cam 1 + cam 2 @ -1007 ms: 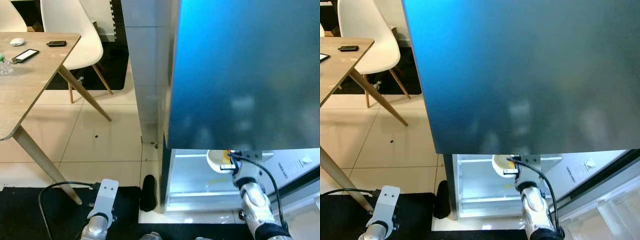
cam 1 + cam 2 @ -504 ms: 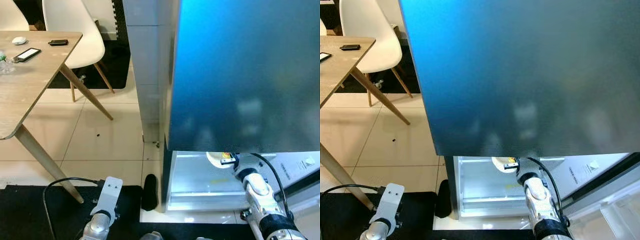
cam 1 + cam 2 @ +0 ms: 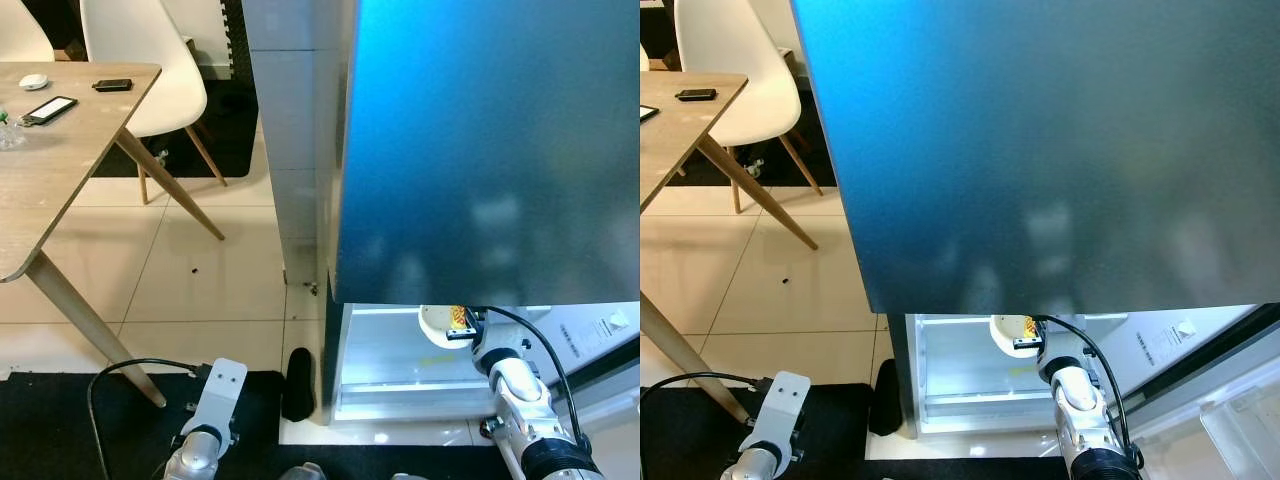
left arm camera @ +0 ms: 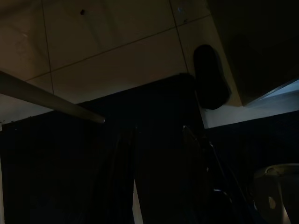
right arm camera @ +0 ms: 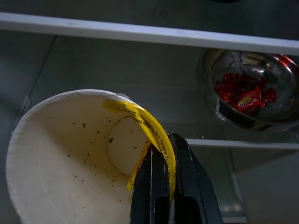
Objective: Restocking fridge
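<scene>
Right wrist view: the right gripper [image 5: 164, 193] is clamped on the rim of a white paper cup [image 5: 70, 158], held inside the fridge before a glass shelf [image 5: 140, 32] with a steel bowl [image 5: 247, 88]; placing is judged unfinished. Left eye view: the fridge door [image 3: 490, 150] is seen open, beside a wooden table [image 3: 40, 170] on a tiled floor [image 3: 210, 280]. Left wrist view: the left gripper [image 4: 159, 177] hangs idle, fingers apart.

Small, unreadable black print on the yellow tag [image 5: 150, 130] at the paper cup [image 5: 70, 158] rim
</scene>
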`<state>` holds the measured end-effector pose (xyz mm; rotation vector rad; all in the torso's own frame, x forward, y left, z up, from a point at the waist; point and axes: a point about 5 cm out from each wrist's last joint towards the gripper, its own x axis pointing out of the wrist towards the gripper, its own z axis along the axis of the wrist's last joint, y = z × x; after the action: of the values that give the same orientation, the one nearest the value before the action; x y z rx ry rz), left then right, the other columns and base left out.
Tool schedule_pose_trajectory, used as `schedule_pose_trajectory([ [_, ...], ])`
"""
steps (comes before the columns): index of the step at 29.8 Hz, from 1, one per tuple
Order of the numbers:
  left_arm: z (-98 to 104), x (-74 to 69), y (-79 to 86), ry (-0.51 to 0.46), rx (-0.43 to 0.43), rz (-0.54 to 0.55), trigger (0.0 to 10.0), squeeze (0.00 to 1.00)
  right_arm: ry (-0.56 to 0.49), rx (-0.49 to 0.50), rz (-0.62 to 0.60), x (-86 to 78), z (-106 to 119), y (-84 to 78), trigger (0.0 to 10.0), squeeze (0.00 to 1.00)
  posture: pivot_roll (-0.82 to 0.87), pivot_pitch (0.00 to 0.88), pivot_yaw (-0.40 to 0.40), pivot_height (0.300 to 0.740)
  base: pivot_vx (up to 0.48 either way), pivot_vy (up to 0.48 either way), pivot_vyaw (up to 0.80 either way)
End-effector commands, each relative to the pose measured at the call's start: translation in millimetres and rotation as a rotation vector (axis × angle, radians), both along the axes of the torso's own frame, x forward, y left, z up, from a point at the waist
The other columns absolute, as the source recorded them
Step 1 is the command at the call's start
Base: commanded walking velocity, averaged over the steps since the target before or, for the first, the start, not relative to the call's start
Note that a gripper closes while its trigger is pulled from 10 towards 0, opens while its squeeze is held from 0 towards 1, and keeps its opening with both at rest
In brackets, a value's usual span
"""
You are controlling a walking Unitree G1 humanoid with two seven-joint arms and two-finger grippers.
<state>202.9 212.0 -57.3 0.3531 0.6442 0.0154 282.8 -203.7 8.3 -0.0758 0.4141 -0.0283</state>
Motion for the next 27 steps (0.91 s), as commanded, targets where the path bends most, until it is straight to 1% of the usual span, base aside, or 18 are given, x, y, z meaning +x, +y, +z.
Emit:
schedule_pose_trajectory([
  [1,-6.1,-8.8,-3.3,0.033,-0.002,0.0,10.0,0.0,0.022,0.007,-0.023,-5.5,-4.4,-4.1,10.0,0.0,-0.04,0.123,-0.025,0.685,0.0,0.0,0.0],
  [27,-6.2,-8.4,-3.3,0.037,0.003,-0.003,10.0,0.0,0.014,0.022,-0.018,-3.5,-2.3,-1.6,10.0,0.0,-0.04,0.125,-0.022,0.59,0.0,0.0,0.0],
])
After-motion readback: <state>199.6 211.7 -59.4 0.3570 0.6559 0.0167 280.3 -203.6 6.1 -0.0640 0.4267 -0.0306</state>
